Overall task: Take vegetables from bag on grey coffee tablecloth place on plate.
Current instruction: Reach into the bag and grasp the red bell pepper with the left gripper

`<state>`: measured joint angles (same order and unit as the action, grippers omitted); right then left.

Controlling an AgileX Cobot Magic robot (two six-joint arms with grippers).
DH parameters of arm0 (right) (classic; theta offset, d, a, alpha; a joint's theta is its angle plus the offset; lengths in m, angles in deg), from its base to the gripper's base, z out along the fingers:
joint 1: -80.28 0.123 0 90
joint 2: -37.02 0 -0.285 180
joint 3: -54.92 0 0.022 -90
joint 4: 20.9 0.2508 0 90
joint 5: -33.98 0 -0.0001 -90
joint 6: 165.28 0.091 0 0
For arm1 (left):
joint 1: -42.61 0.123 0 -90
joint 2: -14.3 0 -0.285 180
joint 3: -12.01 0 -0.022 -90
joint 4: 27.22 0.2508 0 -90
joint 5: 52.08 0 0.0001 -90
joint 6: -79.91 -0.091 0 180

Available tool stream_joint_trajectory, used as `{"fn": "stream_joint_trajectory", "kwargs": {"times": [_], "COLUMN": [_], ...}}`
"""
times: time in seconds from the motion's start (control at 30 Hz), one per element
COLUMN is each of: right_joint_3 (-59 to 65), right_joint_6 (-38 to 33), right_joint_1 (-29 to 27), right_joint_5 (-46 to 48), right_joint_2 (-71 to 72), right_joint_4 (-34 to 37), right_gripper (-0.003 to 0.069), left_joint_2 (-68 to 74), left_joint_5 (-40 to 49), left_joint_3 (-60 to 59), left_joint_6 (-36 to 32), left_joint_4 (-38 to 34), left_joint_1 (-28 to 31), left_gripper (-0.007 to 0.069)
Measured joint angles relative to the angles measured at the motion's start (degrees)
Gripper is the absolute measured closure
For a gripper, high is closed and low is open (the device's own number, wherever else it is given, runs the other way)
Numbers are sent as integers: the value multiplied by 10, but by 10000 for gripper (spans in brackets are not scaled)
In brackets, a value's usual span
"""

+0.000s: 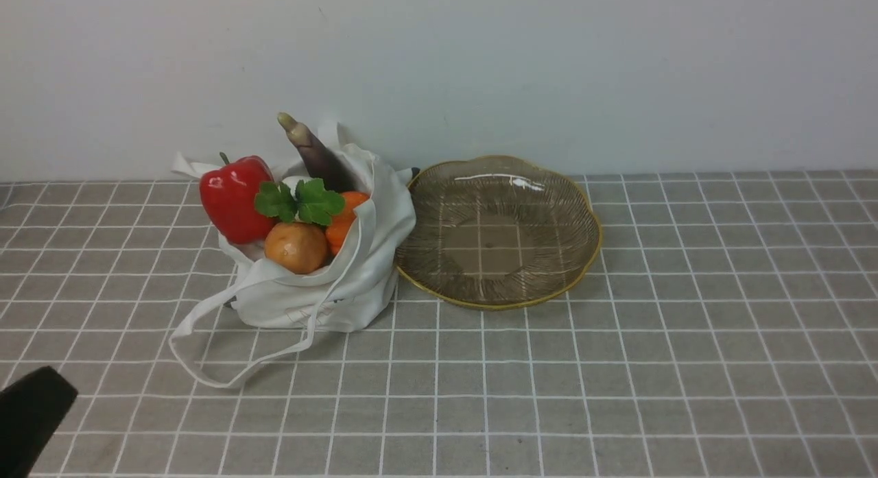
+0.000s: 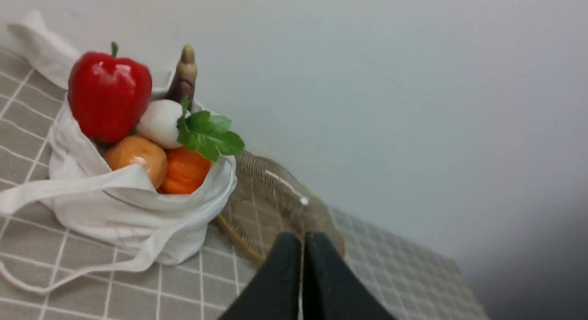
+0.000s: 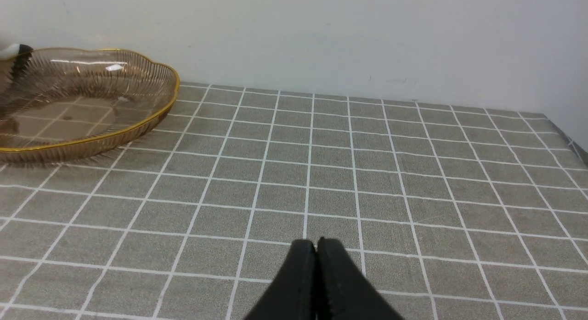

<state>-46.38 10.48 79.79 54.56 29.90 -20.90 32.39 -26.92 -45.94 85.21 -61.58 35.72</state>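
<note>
The grey cloth (image 1: 686, 368), ruled with thin white lines into small squares, is the biggest thing I see, spreading out under the plate and reaching back to the pale wall (image 1: 480, 66) beyond the plate. Next in size comes the bag (image 1: 322, 303), soft and white, just beside the plate on its left, with one long strap looped out on the cloth on the near side, farther from the plate. The plate (image 1: 488, 248) itself is smoky brown glass, ribbed, with a wavy gold rim, and I can see the cloth's lines through it.

The vegetables are all left of the plate, bunched in the mouth of the bag. The pepper (image 1: 236, 198), red and shiny, sits farthest from the plate. The eggplant (image 1: 319, 156) pokes up with its stem end tilted away from the plate. The carrot (image 1: 345, 221) is nearer the plate, its green leaves spread beside it, and the potato (image 1: 297, 247) lies between pepper and carrot, toward the front. Something round and white (image 2: 161, 123) is tucked behind the potato.

The left gripper (image 2: 303, 242) is closed with nothing between its tips; the right gripper (image 3: 315, 246) is closed and empty too, over the cloth, right of the plate.
</note>
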Motion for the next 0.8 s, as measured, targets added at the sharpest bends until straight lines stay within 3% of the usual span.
{"fn": "stream_joint_trajectory", "kwargs": {"times": [0.03, 0.13, 0.27, 0.5, 0.7, 0.73, 0.77, 0.8], "right_joint_3": [0, 0, 0, 0, 0, 0, 0, 0], "right_joint_6": [0, 0, 0, 0, 0, 0, 0, 0], "right_joint_1": [0, 0, 0, 0, 0, 0, 0, 0], "right_joint_5": [1, 1, 1, 1, 1, 1, 1, 1], "right_joint_2": [0, 0, 0, 0, 0, 0, 0, 0], "right_joint_4": [0, 0, 0, 0, 0, 0, 0, 0], "right_gripper": [673, 673, 673, 673, 673, 673, 673, 673], "left_joint_2": [73, 205, 371, 524, 630, 658, 666, 697], "left_joint_5": [85, 233, 326, 317, 232, 221, 221, 220], "left_joint_3": [53, 121, 201, 346, 453, 477, 484, 507], "left_joint_6": [-13, -26, -44, -48, -25, -15, -13, -3], "left_joint_4": [25, 90, 182, 252, 295, 304, 304, 309], "left_joint_1": [0, 0, 0, 0, 0, 0, 0, 1], "left_gripper": [629, 629, 629, 607, 431, 356, 347, 276]}}
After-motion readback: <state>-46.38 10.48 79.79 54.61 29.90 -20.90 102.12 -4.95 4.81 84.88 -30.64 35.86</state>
